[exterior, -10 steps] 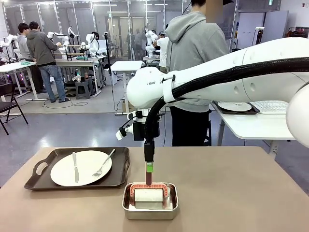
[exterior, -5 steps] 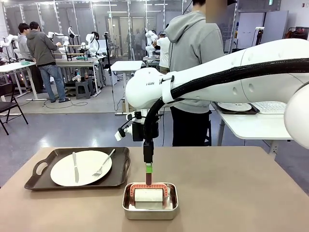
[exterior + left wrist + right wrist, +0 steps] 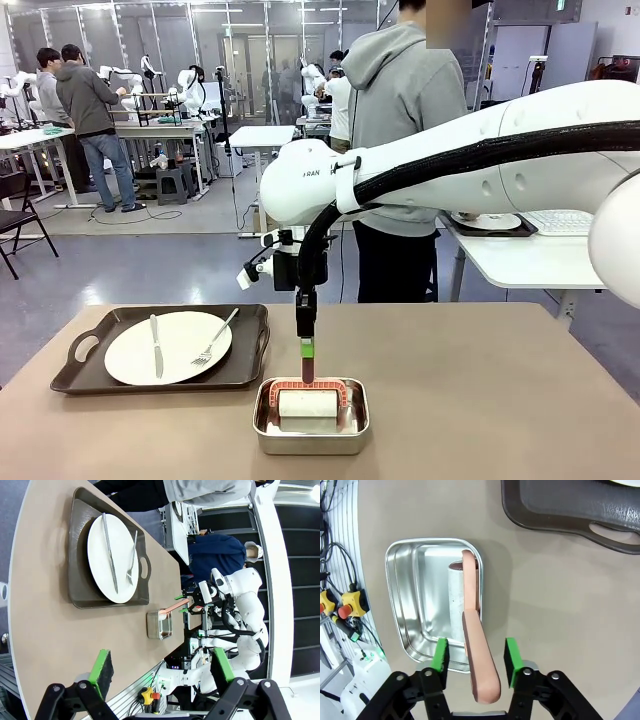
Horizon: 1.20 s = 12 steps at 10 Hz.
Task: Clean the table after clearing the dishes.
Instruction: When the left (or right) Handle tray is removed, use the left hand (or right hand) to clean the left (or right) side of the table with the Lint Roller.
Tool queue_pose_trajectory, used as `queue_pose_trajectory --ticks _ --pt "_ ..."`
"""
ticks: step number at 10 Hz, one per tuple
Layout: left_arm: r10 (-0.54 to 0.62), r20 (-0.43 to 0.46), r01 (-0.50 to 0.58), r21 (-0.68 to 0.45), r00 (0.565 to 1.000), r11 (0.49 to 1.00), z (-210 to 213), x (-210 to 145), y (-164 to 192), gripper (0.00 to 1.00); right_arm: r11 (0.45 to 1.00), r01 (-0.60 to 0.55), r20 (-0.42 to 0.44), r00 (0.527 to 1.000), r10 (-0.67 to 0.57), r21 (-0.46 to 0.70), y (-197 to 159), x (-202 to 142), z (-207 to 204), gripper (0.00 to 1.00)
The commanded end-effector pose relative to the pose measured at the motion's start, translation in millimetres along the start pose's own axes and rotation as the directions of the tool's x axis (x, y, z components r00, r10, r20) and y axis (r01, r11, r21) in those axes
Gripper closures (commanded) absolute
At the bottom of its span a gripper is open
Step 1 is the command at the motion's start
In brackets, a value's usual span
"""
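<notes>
Right claw [image 3: 475, 649]: jaws apart, straddling the pink handle [image 3: 479, 670] of a white roller [image 3: 456, 595]. A gap shows at each pad, so it is around the handle, not clamped on it. The roller lies in the metal pan [image 3: 407, 580] directly beneath the claw.

Over the last second we log only a slight creep of the arm toward its own left; roller and pan have not moved. We read this as final lining-up before the squeeze, so wiping has not begun.

Left of the claw, near the pan, one tray [image 3: 247, 355] sits on the worktop [image 3: 480, 400] with plate [image 3: 180, 345], knife [image 3: 155, 347] and fork [image 3: 215, 340]. Clearing looks unfinished.

Left claw [image 3: 162, 672]: jaws apart, empty, well apart from the tray.

Beyond the right claw a person [image 3: 400, 120] stands at the worktop's far edge. Farther off, to the claw's right, a second plate [image 3: 485, 219] rests on a white table [image 3: 530, 260].
</notes>
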<state>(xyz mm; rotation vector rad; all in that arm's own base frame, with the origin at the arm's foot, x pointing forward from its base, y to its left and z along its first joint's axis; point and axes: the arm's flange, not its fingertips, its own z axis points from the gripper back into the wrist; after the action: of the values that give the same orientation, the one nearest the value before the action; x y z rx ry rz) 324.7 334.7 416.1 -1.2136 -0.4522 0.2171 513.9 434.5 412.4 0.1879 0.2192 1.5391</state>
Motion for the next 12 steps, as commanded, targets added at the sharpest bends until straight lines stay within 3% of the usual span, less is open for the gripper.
queue_pose_trajectory --ticks 1,5,8,9,12 --pt "-0.007 0.002 0.007 -0.002 1.000 1.000 2.3 -2.3 0.5 0.00 1.000 -0.007 0.014 1.000 0.007 0.000 3.0 0.4 -3.8 0.63" --pt "-0.007 0.002 0.007 -0.002 1.000 1.000 2.3 -2.3 0.5 0.00 1.000 -0.005 0.010 1.000 0.005 0.003 3.6 -0.3 -3.2 1.00" --pt "-0.007 0.002 0.007 -0.002 1.000 1.000 2.3 -2.3 0.5 0.00 1.000 0.008 0.002 1.000 -0.008 -0.022 7.9 -5.3 6.5 0.98" --pt "-0.007 0.002 0.007 -0.002 1.000 1.000 2.3 -2.3 0.5 0.00 0.998 0.047 -0.041 0.998 -0.049 -0.052 16.1 -8.9 21.9 0.95" --pt "-0.007 0.002 0.007 -0.002 1.000 1.000 2.3 -2.3 0.5 0.00 0.978 0.161 0.009 0.987 -0.161 -0.132 49.3 -38.0 80.3 0.95"
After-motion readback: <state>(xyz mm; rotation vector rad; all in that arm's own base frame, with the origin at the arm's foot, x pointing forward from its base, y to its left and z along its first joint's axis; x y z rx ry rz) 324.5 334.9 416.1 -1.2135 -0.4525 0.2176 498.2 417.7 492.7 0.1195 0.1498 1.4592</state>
